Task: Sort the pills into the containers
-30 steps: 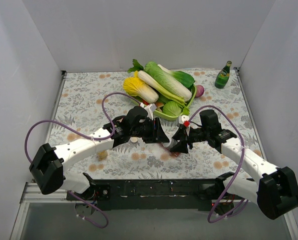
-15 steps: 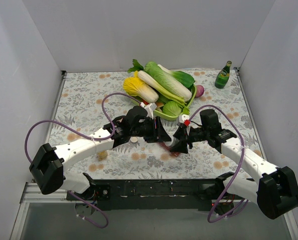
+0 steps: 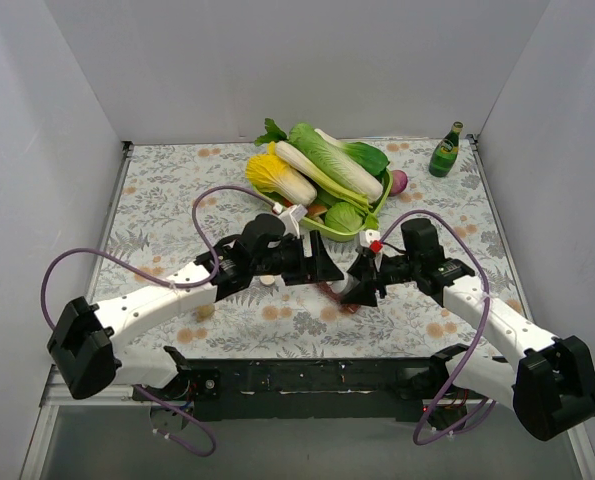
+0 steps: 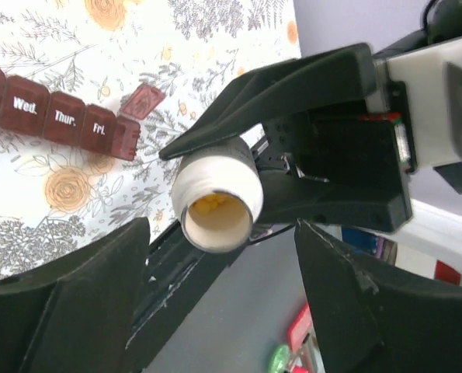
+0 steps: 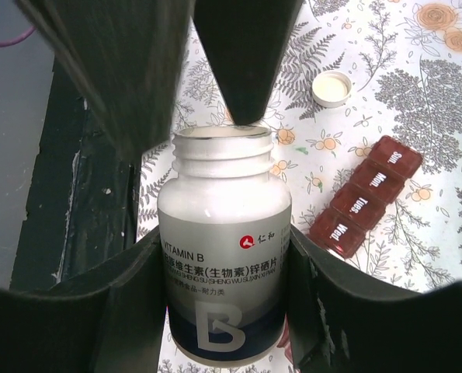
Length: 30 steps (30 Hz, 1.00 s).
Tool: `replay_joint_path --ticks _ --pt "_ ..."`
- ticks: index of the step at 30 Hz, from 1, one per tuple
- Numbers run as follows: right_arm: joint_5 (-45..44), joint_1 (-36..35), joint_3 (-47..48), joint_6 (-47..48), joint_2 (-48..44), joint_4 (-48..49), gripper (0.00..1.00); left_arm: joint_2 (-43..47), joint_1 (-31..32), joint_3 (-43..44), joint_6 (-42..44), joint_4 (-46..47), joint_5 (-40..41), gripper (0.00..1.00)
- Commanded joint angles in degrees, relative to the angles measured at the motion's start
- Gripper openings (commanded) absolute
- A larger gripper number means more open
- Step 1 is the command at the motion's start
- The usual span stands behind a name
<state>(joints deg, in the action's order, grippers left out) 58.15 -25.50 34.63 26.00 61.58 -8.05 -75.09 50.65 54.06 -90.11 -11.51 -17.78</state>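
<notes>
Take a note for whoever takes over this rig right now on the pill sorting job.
Right claw: shut on the uncapped vitamin bottle, whose mouth faces the left claw.
Left claw: open and empty, just in front of the bottle mouth.
Things: pills are inside the bottle. The cap and the red organiser lie on the table.
Done: the bottle is opened and the lid past Fri. is up.
Left: no pills are visible in the organiser, so all the sorting remains.

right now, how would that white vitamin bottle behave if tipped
The vitamin bottle looks like rigid, smooth plastic, so it probably won't deform but could slip in the right claw. It is uncapped and pills sit loose inside, so they'd likely pour out fast.
</notes>
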Motion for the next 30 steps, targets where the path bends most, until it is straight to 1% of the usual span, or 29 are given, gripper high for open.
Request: replay_joint_path --ticks 1,2,3,4,6,7,8,9,10,11,12,14,15,16,17,18,19,22,25,30 --pt "2.32 1.59 2.28 3.35 -1.90 -2.84 0.07 8.54 -2.39 -0.97 5.62 2.63 3.10 0.83" --pt "2.23 1.85 2.37 3.97 -2.08 -3.02 0.07 9.69 -2.84 -1.33 7.12 2.72 3.19 0.88" --pt "2.23 2.03 2.46 4.32 -2.17 -3.28 0.07 10.57 -3.36 -1.50 8.70 2.72 3.80 0.96" --pt "2.14 2.64 2.46 4.58 -2.34 -3.89 0.07 12.67 -3.89 -1.68 10.89 2.28 4.94 0.98" --pt "1.79 3.52 2.37 5.02 -2.87 -3.98 0.07 14.52 -5.47 -2.99 19.40 2.19 5.21 0.98" --pt "1.53 4.65 2.46 5.20 -3.04 -4.33 0.06 16.36 -5.83 -3.78 22.66 2.37 6.78 0.98" --pt "1.44 5.28 2.54 5.55 -3.39 -4.60 0.06 17.07 -5.83 -5.01 30.78 2.89 6.71 0.98" --pt "1.35 5.98 2.72 5.73 -3.57 -4.69 0.06 17.52 -5.83 -7.80 36.00 3.68 4.97 0.98" --pt "1.44 7.72 2.81 5.47 -3.66 -4.60 0.06 17.61 -5.83 -8.79 40.40 3.86 0.34 0.98" --pt "1.70 8.79 2.72 5.03 -3.84 -3.82 0.06 16.65 -5.83 -9.93 45.06 3.51 -1.36 0.98" --pt "2.66 10.01 2.63 3.90 -3.92 -3.38 0.06 15.69 -5.74 -10.38 52.67 2.12 -3.73 0.98" --pt "3.37 12.83 2.81 3.62 -4.19 -3.19 0.06 11.75 -4.26 -10.73 62.20 -0.17 -7.69 0.98" --pt "3.37 13.45 2.81 3.62 -4.28 -3.11 0.06 10.50 -3.03 -10.73 70.94 -1.23 -6.49 0.98" --pt "3.37 14.24 2.55 3.53 -4.54 -2.93 0.06 9.01 -1.28 -10.99 75.21 -2.19 -5.69 0.98" --pt "3.37 14.68 2.46 3.36 -4.89 -2.76 0.06 7.78 -0.91 -11.08 78.91 -2.29 -4.82 0.98" --pt "3.46 14.95 2.28 3.10 -4.98 -2.23 0.06 4.63 -0.65 -11.08 82.60 -1.68 -4.11 0.98" --pt "3.55 15.56 2.28 2.83 -5.15 -2.23 0.07 3.04 -0.56 -10.82 87.85 -1.41 -3.58 0.98" --pt "4.07 16.79 2.28 2.48 -5.42 -2.05 0.07 -3.56 -0.56 -9.59 97.28 1.22 -2.61 0.98" --pt "4.95 17.76 2.02 1.78 -5.68 -1.44 0.07 -9.70 -0.56 -7.31 100.81 3.94 -2.96 0.98" --pt "6.10 19.08 1.49 1.07 -6.21 -0.91 0.07 -16.48 -0.56 -3.53 104.16 6.57 -2.96 0.98"
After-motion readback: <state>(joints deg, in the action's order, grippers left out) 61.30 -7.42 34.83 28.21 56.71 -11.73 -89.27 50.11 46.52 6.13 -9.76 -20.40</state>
